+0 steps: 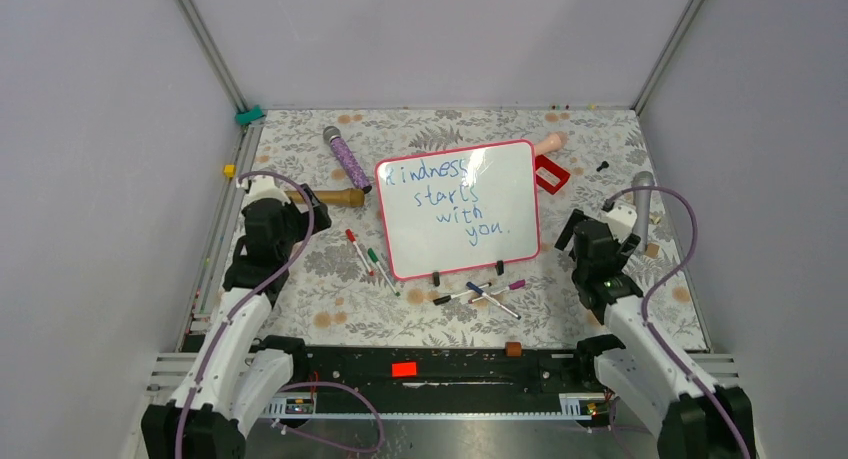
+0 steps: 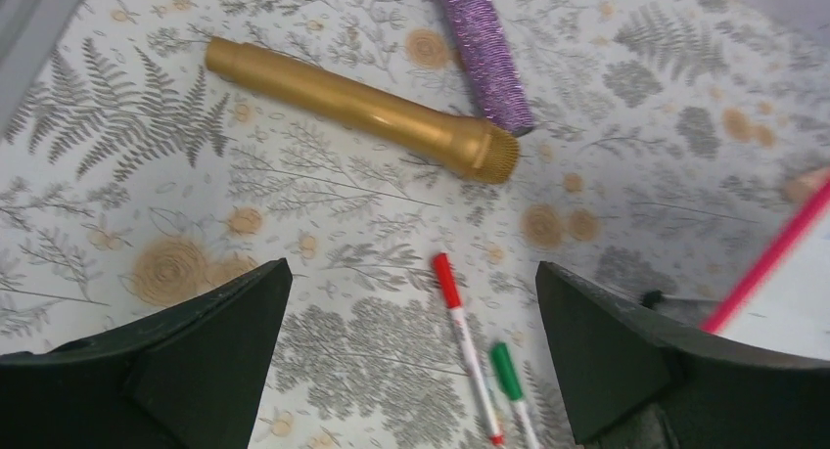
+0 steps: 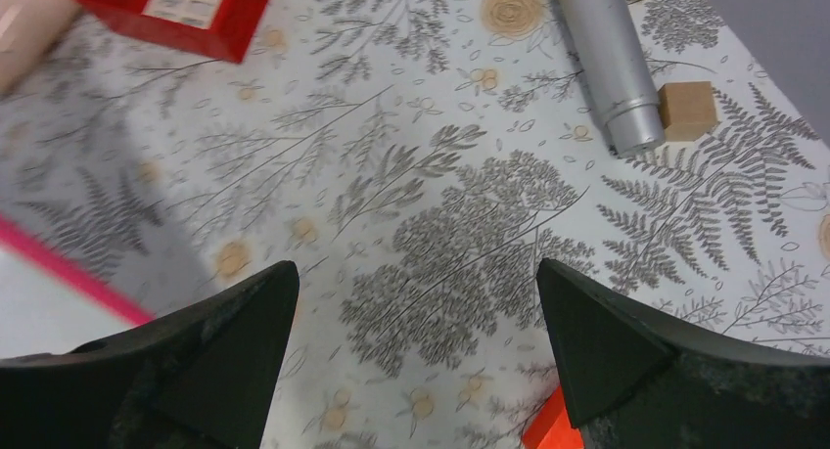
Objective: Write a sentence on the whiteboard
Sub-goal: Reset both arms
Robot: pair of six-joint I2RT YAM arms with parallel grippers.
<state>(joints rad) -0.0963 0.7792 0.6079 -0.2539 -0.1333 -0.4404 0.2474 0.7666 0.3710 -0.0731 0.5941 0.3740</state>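
Jaws of both arms apart, empty; blue writing on whiteboard (image 1: 505, 194) legible solely from above.

My left arm (image 1: 232, 337) and right arm (image 1: 636, 344) wear white shells between black joints. A lilac cable (image 1: 694, 224) loops along each, behind the fingers. My left fingers (image 2: 196, 361) and right fingers (image 3: 626, 356) are matte black wedges. A green light (image 1: 605, 282) sits behind the right ones.
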